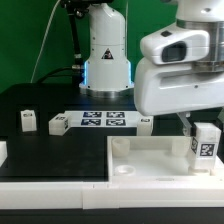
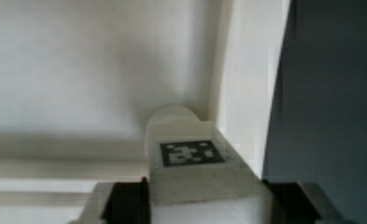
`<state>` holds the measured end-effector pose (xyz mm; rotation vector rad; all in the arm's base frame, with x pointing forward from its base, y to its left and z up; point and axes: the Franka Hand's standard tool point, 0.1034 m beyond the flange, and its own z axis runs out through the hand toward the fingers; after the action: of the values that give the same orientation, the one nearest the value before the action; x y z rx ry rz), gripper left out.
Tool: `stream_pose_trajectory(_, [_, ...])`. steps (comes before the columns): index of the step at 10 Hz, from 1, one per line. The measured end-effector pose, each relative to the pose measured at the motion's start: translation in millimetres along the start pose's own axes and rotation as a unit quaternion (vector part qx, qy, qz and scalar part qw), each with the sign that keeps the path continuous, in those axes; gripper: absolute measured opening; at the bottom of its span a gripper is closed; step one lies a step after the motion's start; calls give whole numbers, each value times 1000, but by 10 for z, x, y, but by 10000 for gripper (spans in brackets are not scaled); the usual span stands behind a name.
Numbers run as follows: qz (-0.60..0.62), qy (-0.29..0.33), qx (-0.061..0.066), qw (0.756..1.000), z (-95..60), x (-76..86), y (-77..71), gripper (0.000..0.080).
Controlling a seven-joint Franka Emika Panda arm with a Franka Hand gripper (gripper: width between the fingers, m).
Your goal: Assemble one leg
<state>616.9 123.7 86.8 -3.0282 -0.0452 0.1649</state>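
My gripper (image 1: 203, 128) is shut on a leg (image 1: 206, 147), a small white block with a black-and-white marker on its face. It holds the leg upright over the right corner of the large flat white square piece (image 1: 150, 160) in the exterior view. In the wrist view the leg (image 2: 194, 150) sits between my two dark fingers (image 2: 127, 203), its marker facing the camera, above the white piece (image 2: 91, 80) near its raised edge. Other legs (image 1: 28, 120) (image 1: 57, 125) stand on the black table at the exterior view's left.
The marker board (image 1: 105, 119) lies on the table behind the white piece. Another small white block (image 1: 145, 122) stands just right of the marker board. A white part edge (image 1: 3, 152) shows at the far left. The robot base (image 1: 106, 55) stands at the back.
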Motion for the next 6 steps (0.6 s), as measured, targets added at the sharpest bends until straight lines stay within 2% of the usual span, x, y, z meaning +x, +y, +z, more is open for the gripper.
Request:
stream_pose_trajectory(2, [132, 17, 7, 991, -2, 5, 14, 301])
stream_pose_trajectory(4, [273, 16, 18, 962, -11, 9, 25, 299])
stream_pose_trajectory(6, [361, 14, 20, 932, -5, 2, -15, 299])
